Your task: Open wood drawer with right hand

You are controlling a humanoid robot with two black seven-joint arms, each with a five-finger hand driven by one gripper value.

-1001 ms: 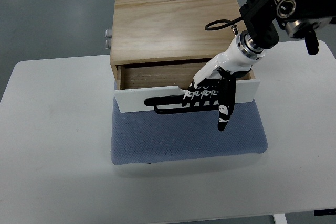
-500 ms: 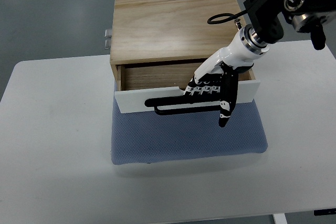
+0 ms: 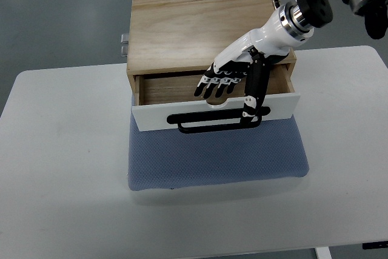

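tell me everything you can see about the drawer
The drawer sits pulled partway out of a light wooden box. It has a white front panel with a black bar handle and plain wood inside; nothing shows in the visible part. Its front overhangs a blue-grey mat. The right hand hovers above the opening, fingers extended, gripping nothing.

Wood drawer (image 3: 182, 89): light-grained box cabinet, one drawer pulled partly out toward the near side. Drawer front (image 3: 157, 115) white, flat, upright, with a long black bar handle (image 3: 209, 122) running horizontally across it. Interior visible, pale wood. Right hand (image 3: 227, 83) sits over the open gap, fingers extended, just above the front's top edge; handle lies just below the fingertips, thumb crossing its right end.
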